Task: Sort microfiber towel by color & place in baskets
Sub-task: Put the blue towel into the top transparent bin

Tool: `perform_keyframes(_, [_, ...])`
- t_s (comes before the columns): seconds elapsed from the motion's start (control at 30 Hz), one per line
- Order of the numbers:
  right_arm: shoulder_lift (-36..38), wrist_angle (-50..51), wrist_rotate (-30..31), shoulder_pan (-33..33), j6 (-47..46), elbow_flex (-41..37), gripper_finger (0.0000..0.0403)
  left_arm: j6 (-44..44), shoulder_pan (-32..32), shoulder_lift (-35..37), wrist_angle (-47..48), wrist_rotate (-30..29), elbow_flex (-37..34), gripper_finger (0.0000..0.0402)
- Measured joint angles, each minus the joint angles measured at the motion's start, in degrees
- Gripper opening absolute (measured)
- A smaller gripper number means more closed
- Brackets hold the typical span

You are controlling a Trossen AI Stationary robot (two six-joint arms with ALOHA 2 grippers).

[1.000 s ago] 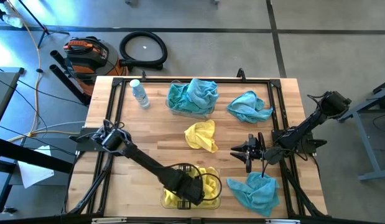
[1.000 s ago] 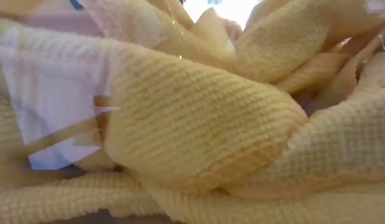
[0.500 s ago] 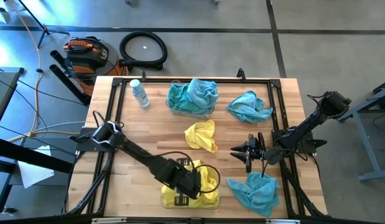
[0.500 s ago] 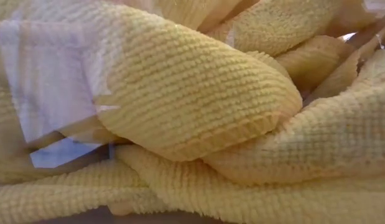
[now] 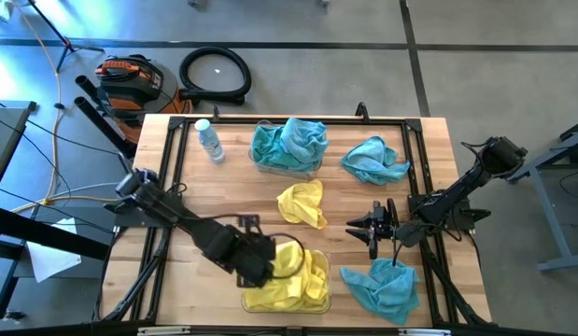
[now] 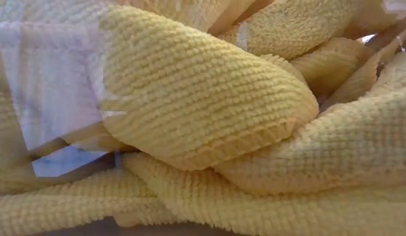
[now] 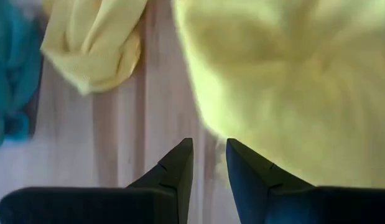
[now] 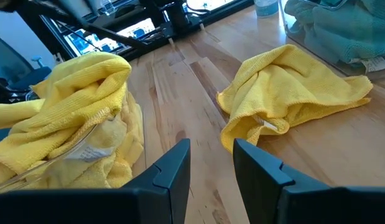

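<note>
So we've got the left tool (image 5: 254,264) sitting just off the near basket (image 5: 318,301), fingers nearly closed with nothing between them, and that basket is stuffed with yellow towels (image 5: 290,280). The teal pile (image 5: 289,142) fills the far basket, so the colour split makes sense. One loose yellow towel (image 5: 303,203) lies mid-table, two teal ones (image 5: 374,159) sit on the right side. The right tool (image 5: 371,230) waits near them, fingers slightly apart and empty. A water bottle (image 5: 208,140) stands clear of everything
</note>
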State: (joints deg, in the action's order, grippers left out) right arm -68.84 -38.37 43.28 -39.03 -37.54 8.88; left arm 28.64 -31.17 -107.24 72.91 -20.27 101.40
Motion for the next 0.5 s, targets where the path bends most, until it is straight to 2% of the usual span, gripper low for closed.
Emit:
perform_keyframes(0.17, [0.0,0.0,0.0,0.0,0.0,0.0,0.0116,3.2,1.4,10.0,-5.4,-1.1,-15.3,0.0085])
perform_keyframes(0.5, [0.0,0.0,0.0,0.0,0.0,0.0,0.0116,9.9,3.1,39.3,-25.8,-3.7,-51.8,0.0085])
